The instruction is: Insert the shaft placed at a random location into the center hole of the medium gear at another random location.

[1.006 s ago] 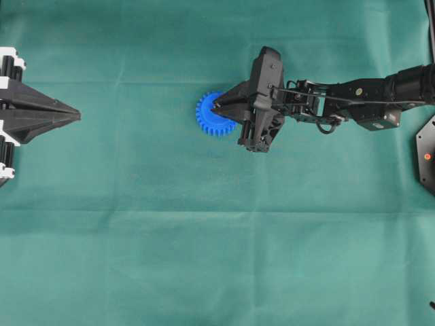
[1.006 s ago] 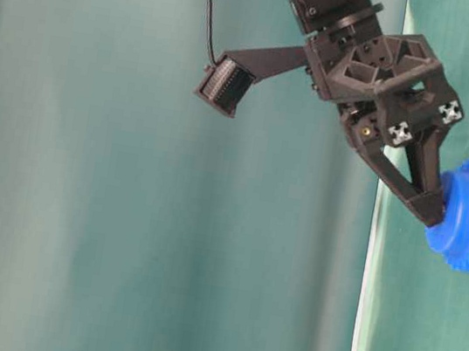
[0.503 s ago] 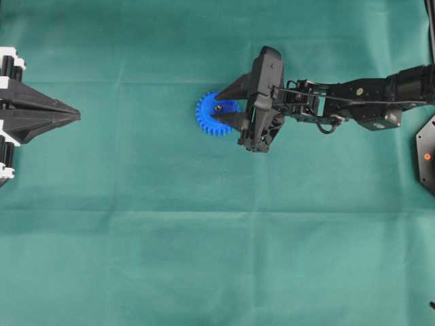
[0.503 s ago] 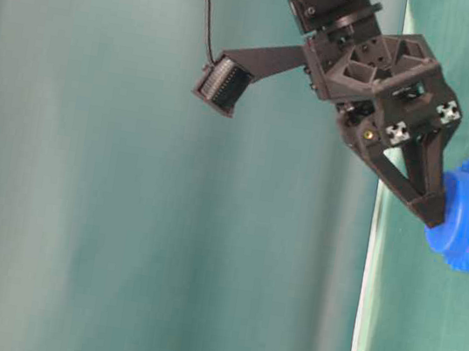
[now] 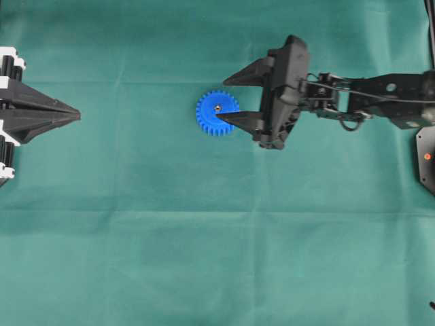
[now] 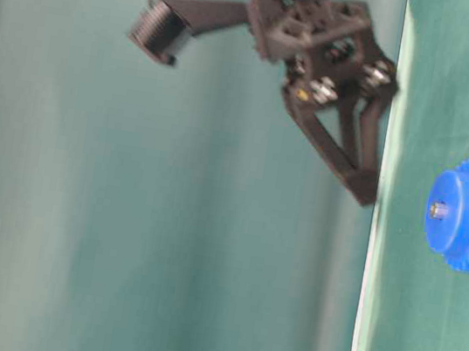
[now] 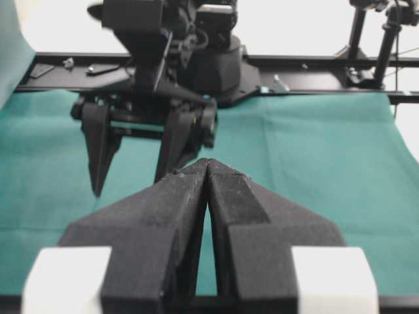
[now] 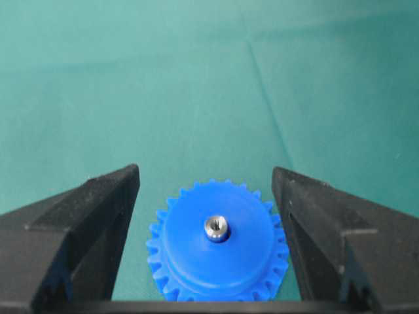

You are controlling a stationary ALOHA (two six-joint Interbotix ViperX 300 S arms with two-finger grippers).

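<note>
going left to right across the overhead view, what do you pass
left pincer, shut → medium gear with the shaft seated in its center hole → right pincer, open, its tips reaching about to the gear's center

1. we take this for a robotics lab bench: a plain green cloth point(image 5: 204, 258) covers the whole work surface.
2. beyond the closed jaws of the left gripper point(image 7: 207, 171), a black metal rail frame point(image 7: 314, 65) runs along the cloth's far edge, with stand poles point(image 7: 386, 39) rising from it.
3. past the spread jaws of the right gripper point(image 5: 231, 96), there is only the green cloth.
4. between those jaws lies only a test piece, a blue gear point(image 8: 218, 241) with a metal shaft point(image 8: 215, 227).
</note>
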